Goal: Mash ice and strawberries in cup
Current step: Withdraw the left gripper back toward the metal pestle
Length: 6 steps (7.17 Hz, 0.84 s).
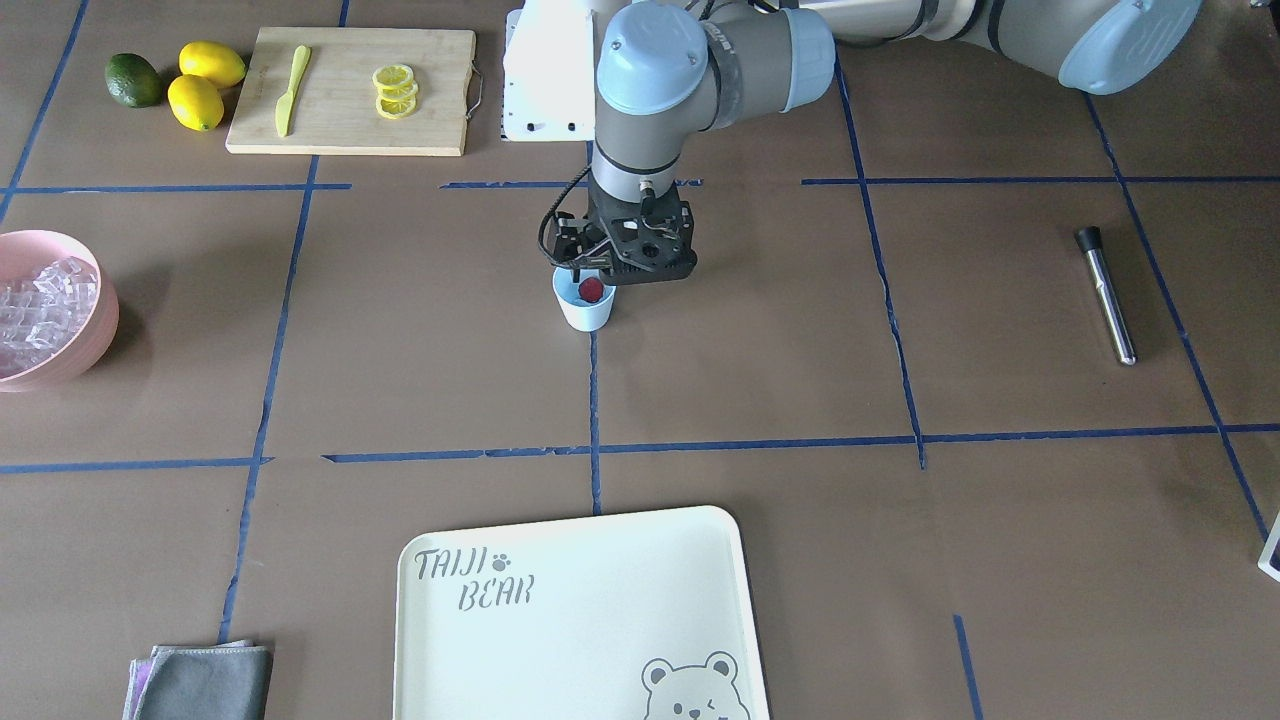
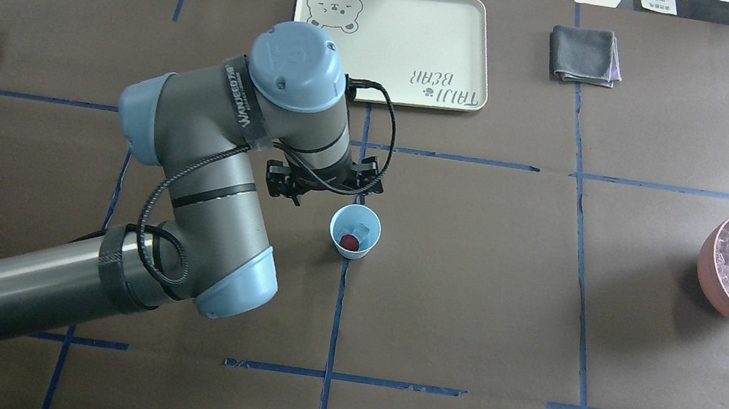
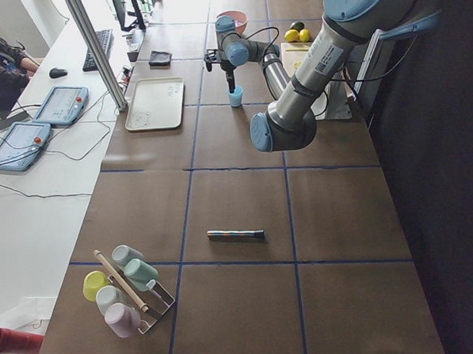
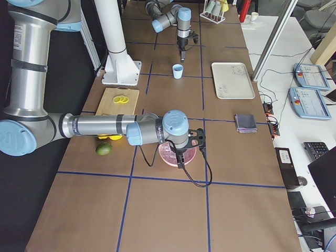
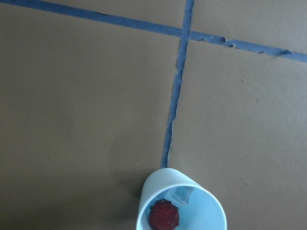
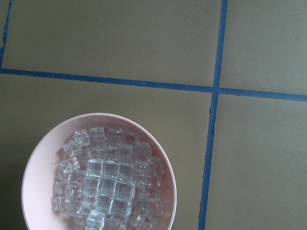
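Observation:
The pale blue cup (image 1: 584,306) stands upright at the table's middle, on a blue tape line. In it lie one red strawberry (image 1: 591,290) and a clear ice cube (image 2: 361,232). The cup (image 5: 184,211) also shows at the bottom edge of the left wrist view, with the strawberry (image 5: 164,215) inside. My left gripper (image 1: 592,270) hangs just above the cup's rim on the robot's side; I cannot tell its state. My right gripper (image 4: 181,159) hovers by the pink bowl (image 6: 165,167) full of ice (image 6: 108,184); I cannot tell its state.
A metal muddler (image 1: 1107,295) lies on the robot's left side. A pale tray (image 1: 580,620) and a grey cloth (image 1: 205,680) are at the operators' edge. A cutting board (image 1: 350,130) with lemon slices and a knife, lemons (image 1: 205,85) and a green fruit sit near the base.

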Tool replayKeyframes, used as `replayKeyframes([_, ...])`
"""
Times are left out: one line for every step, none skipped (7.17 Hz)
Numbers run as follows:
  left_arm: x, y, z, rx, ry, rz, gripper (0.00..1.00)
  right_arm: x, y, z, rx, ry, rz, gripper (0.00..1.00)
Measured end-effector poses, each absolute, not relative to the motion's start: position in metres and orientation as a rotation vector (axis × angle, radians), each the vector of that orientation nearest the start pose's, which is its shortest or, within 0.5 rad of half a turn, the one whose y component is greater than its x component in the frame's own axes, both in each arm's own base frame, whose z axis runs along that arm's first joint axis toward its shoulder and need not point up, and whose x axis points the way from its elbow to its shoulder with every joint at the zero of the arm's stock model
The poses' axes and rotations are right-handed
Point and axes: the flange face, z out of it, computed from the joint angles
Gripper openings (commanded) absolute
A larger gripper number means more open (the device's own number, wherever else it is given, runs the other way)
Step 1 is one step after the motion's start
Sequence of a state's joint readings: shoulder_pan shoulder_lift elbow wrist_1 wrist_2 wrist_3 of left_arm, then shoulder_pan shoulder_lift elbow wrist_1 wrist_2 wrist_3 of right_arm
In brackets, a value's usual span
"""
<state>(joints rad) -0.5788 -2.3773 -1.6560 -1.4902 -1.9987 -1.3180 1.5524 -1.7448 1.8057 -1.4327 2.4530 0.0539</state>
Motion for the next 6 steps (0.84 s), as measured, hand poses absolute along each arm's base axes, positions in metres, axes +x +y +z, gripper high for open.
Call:
replayKeyframes([0.493,-0.456,0.164,-0.036,0.884,-0.104,1.0,0.049,-0.429,0.601,0.152,-0.881,-0.053,1.0])
replayKeyframes([0.448,-0.455,0.194,-0.015,0.866,-0.062,1.0,0.049,-0.428,0.608,0.141,-0.879,-0.047,1.0])
replayKeyframes([0.401,-0.452,0.224,0.02,0.84,-0.009,1.0,0.048,-0.428,0.614,0.13,-0.879,-0.042,1.0])
replayKeyframes([0.354,-0.449,0.259,0.056,0.802,0.046,1.0,0.048,-0.428,0.617,0.125,-0.879,-0.037,1.0])
replayKeyframes([0.312,-0.452,0.294,0.08,0.764,0.089,1.0,0.048,-0.429,0.618,0.124,-0.878,-0.036,1.0])
replayKeyframes([0.269,-0.459,0.327,0.089,0.736,0.13,1.0,0.049,-0.43,0.619,0.124,-0.877,-0.036,1.0])
